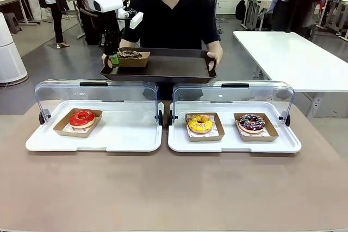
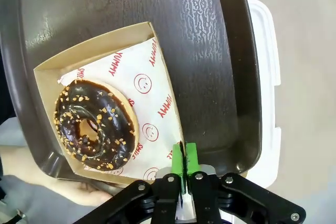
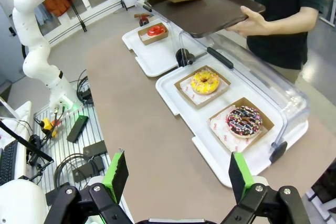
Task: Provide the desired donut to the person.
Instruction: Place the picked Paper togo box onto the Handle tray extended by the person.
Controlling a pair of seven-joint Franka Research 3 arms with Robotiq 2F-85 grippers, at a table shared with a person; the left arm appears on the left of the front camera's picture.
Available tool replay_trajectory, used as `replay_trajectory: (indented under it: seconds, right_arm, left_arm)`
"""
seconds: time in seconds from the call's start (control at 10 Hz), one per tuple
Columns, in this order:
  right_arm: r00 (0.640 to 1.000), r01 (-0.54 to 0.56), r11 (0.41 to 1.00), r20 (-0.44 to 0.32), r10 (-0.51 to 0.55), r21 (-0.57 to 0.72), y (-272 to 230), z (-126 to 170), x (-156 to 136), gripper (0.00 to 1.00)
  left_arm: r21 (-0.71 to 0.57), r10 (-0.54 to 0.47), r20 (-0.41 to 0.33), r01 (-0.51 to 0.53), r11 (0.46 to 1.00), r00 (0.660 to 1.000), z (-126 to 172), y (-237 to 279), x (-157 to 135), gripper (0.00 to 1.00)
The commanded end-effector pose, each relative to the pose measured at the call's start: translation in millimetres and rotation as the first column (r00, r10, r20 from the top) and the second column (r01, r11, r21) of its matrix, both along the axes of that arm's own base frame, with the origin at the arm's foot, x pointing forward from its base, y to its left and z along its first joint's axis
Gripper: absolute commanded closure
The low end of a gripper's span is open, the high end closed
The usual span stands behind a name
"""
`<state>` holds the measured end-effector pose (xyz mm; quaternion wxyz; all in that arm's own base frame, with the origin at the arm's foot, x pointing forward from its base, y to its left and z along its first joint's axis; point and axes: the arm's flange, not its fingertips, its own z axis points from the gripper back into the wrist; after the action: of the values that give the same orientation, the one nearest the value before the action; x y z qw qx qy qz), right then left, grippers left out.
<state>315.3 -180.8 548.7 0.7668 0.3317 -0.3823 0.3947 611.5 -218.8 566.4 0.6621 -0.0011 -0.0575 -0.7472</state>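
brown glazed donut (image 2: 96, 125), nut crumbs, in cardboard box (image 2: 105, 45) on dark tray (image 2: 199, 35)

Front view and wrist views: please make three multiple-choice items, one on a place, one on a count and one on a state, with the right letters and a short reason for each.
1. Where is the chocolate donut in its cardboard box?
A. on the dark brown tray held by the person
B. on the bare table
C. in the left white case

2. How many donuts lie in the right white case?
A. one
B. two
C. three

3. How is the right tool?
A. shut on a donut
B. shut on a lid
C. open, holding nothing

Answers: 1 A, the person holds the tray with the box on it. 2 B, a yellow donut and a sprinkled dark donut. 3 C, its green pads stand wide apart with nothing between.
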Motion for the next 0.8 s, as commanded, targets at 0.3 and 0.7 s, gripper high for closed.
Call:
replay_trajectory:
  seconds: [0.3, 0.7]
  right_arm:
    - [1.000, -0.007, 1.000, 0.013, 0.006, 0.018, 0.4, -0.1, 1.5, 0.00]
    - [1.000, -0.007, 1.000, 0.013, 0.006, 0.018, 0.4, -0.1, 1.5, 0.00]
  left_arm:
    - [0.020, -0.016, -0.017, 0.017, 1.000, 1.000, 9.3, -0.4, 5.2, 0.00]
    - [0.024, -0.014, -0.030, 0.015, 1.000, 0.999, 10.2, -0.7, 3.7, 0.00]
